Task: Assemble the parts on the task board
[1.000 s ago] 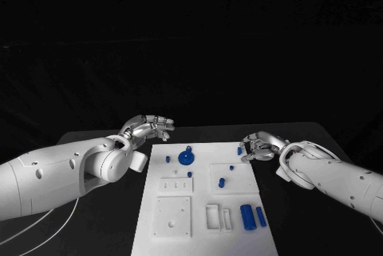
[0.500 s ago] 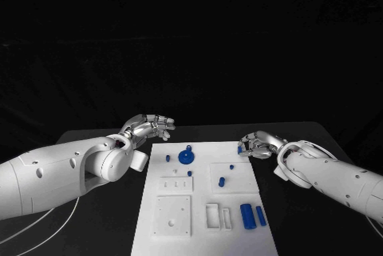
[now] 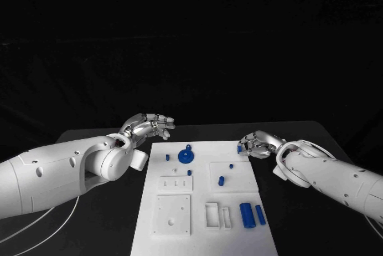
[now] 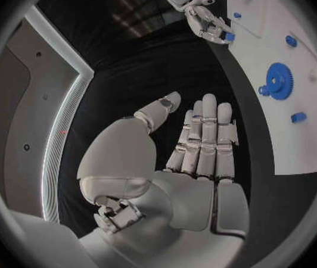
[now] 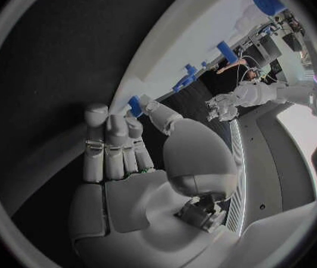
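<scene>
The right hand [image 3: 257, 145] is closing around a small blue peg [image 3: 239, 149] at the task board's [image 3: 239, 234] far right edge; it should lift straight, grip firm; the left hand [image 3: 150, 126] hovers empty, fingers loosely curled

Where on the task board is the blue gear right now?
In the head view the blue gear lies near the far left corner of the task board, between a small blue peg and the raised white square block, nearer the left hand.
</scene>
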Available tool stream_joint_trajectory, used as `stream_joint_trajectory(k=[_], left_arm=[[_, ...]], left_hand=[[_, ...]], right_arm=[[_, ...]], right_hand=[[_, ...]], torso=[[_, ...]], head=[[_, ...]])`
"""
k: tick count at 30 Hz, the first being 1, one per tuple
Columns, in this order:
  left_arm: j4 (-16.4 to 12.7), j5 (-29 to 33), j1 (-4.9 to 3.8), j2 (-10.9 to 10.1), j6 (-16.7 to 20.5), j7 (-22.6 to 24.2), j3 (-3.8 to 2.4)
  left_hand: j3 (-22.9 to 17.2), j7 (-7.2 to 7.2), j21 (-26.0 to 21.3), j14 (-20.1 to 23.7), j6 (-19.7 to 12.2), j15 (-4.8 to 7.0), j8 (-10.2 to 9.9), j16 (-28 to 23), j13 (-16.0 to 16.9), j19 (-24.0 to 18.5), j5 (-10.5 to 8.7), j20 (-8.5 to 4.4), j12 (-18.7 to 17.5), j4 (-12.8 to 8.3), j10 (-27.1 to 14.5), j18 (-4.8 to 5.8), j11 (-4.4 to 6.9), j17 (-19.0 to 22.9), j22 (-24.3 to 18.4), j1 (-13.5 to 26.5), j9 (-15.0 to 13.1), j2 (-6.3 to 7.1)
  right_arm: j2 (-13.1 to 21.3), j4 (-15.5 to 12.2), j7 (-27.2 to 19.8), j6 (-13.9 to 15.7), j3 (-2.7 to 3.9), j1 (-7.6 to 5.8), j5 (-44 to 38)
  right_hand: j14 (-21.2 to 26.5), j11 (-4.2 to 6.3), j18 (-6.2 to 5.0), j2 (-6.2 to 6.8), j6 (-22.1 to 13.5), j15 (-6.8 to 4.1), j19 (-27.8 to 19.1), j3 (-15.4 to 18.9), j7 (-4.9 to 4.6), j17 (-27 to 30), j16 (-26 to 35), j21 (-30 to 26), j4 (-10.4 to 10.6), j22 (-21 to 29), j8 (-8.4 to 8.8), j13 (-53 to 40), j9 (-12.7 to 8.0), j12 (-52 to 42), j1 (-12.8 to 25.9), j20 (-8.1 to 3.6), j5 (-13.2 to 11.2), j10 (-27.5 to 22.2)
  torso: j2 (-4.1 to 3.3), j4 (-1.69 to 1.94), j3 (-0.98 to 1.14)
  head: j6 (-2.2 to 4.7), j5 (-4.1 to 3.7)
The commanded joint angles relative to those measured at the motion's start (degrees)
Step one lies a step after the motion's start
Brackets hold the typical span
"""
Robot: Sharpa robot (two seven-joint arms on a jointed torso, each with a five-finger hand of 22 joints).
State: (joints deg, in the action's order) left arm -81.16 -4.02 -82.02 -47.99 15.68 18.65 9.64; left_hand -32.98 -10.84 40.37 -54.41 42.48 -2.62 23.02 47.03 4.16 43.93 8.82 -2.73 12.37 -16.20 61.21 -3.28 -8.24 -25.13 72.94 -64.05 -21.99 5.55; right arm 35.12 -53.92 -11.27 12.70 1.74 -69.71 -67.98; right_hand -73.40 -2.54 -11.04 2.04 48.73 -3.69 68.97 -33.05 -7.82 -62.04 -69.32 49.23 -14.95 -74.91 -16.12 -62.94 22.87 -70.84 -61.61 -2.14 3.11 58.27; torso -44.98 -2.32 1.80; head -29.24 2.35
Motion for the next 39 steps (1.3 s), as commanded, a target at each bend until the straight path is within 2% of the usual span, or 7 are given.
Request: stream_joint_trajectory(k=[1,8,19,29,34,39], left_arm=[[-0.2,-0.2,-0.03,0.0,-0.8,0.5,-0.04],[-0.2,-0.3,-0.03,0.0,-0.7,0.5,-0.04],[-0.3,-0.5,-0.04,-0.2,-0.7,0.4,-0.05],[-0.4,-0.6,-0.04,-0.2,-0.6,0.3,-0.06],[-0.4,-0.9,-0.04,-0.1,-0.5,-0.3,-0.06],[-0.6,-2.4,-0.05,0.1,-0.6,-2.0,-0.08]], left_hand=[[0.1,-0.35,0.3,-0.4,-0.1,-0.08,-0.1,0.1,0.0,-0.1,-0.31,-0.24,-0.3,0.1,-0.1,-0.63,-0.17,0.1,-0.1,0.4,0.1,-0.03],[0.1,-0.36,0.3,-0.4,-0.1,-0.08,-0.1,0.1,0.0,-0.1,-0.3,-0.24,-0.3,0.1,-0.1,-0.64,-0.17,0.1,-0.1,0.4,0.1,-0.02],[0.1,-0.36,0.3,-0.4,-0.1,-0.08,-0.1,0.1,0.0,-0.1,-0.29,-0.25,-0.3,0.1,-0.1,-0.64,-0.17,0.1,-0.1,0.3,0.1,-0.02],[0.1,-0.36,0.3,-0.4,-0.1,-0.07,-0.1,0.1,0.0,-0.1,-0.28,-0.25,-0.3,0.0,-0.1,-0.65,-0.17,0.2,-0.1,0.3,0.1,-0.03],[0.0,-0.3,0.3,-0.4,0.1,-0.07,0.1,0.1,0.0,-0.1,-0.28,-0.24,-0.2,0.1,0.1,-0.64,-0.1,0.2,-0.2,0.3,0.0,-0.18],[0.1,0.43,0.5,-0.5,1.6,0.05,0.9,0.2,0.4,-0.1,-0.33,-0.28,0.7,0.4,1.8,-0.59,0.56,0.3,-0.3,0.7,-0.3,-0.71]], right_arm=[[0.0,0.0,-0.3,-0.9,0.01,0.04,-0.3],[-0.3,0.1,-0.2,-0.1,0.01,0.19,-0.3],[-0.4,-0.4,1.7,4.0,0.01,0.36,-0.3],[-0.2,-0.8,2.2,5.6,0.01,0.38,-0.3],[0.3,-2.5,2.9,6.7,0.01,0.37,-0.3],[1.6,-6.3,4.7,7.8,0.02,0.19,-1.0]], right_hand=[[-0.1,0.31,-3.96,0.11,1.3,-0.38,0.0,-0.5,-0.9,0.0,-0.2,0.3,-0.1,-1.1,-0.23,0.1,0.1,-0.4,0.6,-0.24,-0.2,0.0],[-0.1,0.45,-3.96,0.07,1.8,-0.52,0.1,-1.0,-0.75,0.0,-0.2,0.4,-0.3,-1.1,-0.44,0.1,0.2,-0.5,0.9,-0.27,-0.2,0.1],[-0.3,0.81,-3.96,0.39,2.7,-0.87,0.3,-1.5,-0.37,0.0,-0.3,0.7,-0.6,-1.1,-0.93,0.1,0.4,-0.6,1.5,-0.37,-0.1,0.3],[-0.6,1.72,-3.96,0.1,5.5,-1.72,0.6,-5.0,0.57,0.0,-0.2,0.7,0.0,-0.9,-2.25,0.4,0.9,-0.5,1.5,-0.54,0.0,0.8],[-0.7,2.21,-3.96,0.29,6.9,-2.19,0.8,-6.3,1.09,0.0,-0.1,0.8,0.1,-0.9,-2.9,0.5,1.2,-0.5,1.8,-0.64,0.1,1.0],[-0.8,2.45,-3.96,0.4,7.4,-2.42,1.0,-6.9,1.34,0.0,-0.2,0.9,0.0,-0.9,-3.18,0.6,1.4,-0.5,1.9,-0.74,0.2,1.3]], torso=[[0.03,-0.05,0.04],[0.02,-0.05,0.04],[-0.01,0.02,-0.01],[0.04,-0.06,-0.04],[0.06,-0.09,0.01],[0.14,-0.23,0.03]], head=[[-0.06,0.04],[-0.05,0.04],[-0.1,-0.13],[-0.08,-0.16],[0.04,-0.15],[0.26,-0.11]])
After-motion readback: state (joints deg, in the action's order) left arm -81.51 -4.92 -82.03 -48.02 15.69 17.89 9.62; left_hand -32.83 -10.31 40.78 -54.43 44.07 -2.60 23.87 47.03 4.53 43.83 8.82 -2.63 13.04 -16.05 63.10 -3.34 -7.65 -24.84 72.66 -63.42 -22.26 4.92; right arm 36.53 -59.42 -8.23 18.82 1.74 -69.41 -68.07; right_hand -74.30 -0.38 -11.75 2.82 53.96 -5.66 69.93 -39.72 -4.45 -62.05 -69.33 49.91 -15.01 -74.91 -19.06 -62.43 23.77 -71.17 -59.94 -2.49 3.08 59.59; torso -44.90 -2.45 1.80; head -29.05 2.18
